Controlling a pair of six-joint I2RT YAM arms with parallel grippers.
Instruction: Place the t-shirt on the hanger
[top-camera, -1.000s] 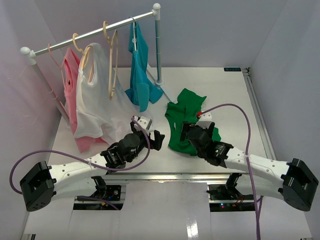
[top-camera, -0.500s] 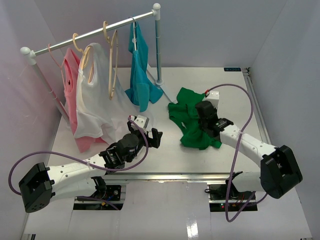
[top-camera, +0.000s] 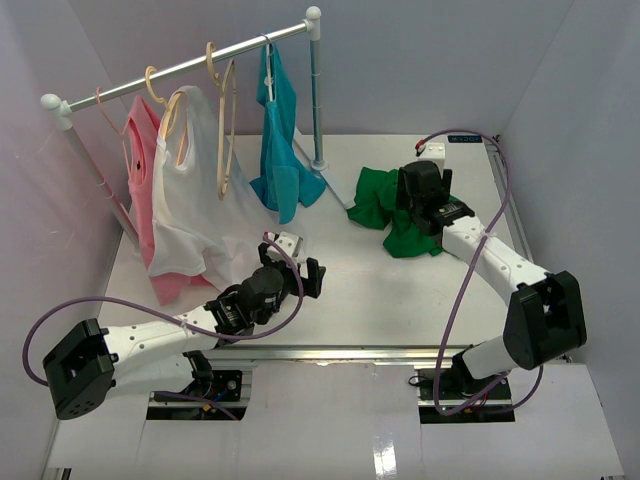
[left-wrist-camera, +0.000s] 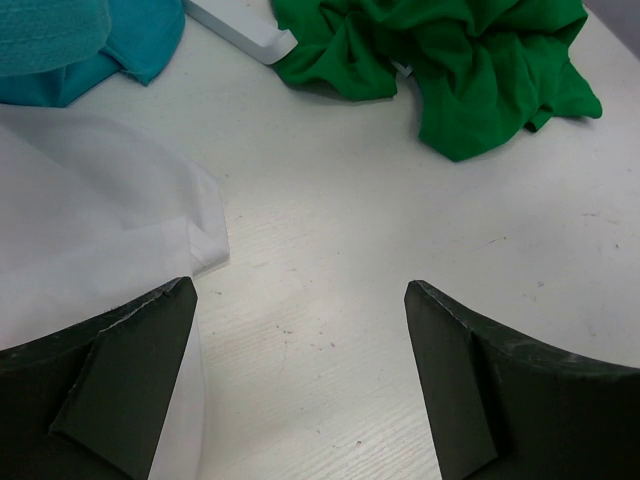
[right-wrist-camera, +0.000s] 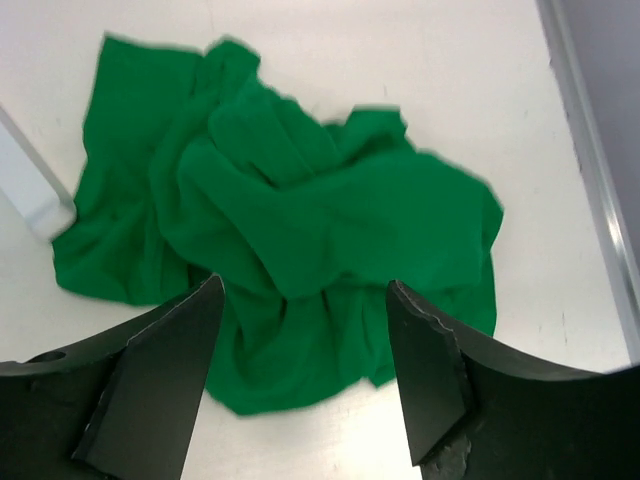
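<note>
Looking from above, the green t-shirt (top-camera: 385, 205) lies bunched on the tabletop (top-camera: 400, 300), well apart from the bare hanger (top-camera: 226, 150). The left wrist view shows the left jaws wide apart and empty. The right wrist view shows the right jaws spread over the heap, gripping nothing; closing here could pinch several layers together.

The right gripper (right-wrist-camera: 305, 284) has dragged the t-shirt (top-camera: 375, 196) farther back and right, bunching it, and now stands open.
</note>
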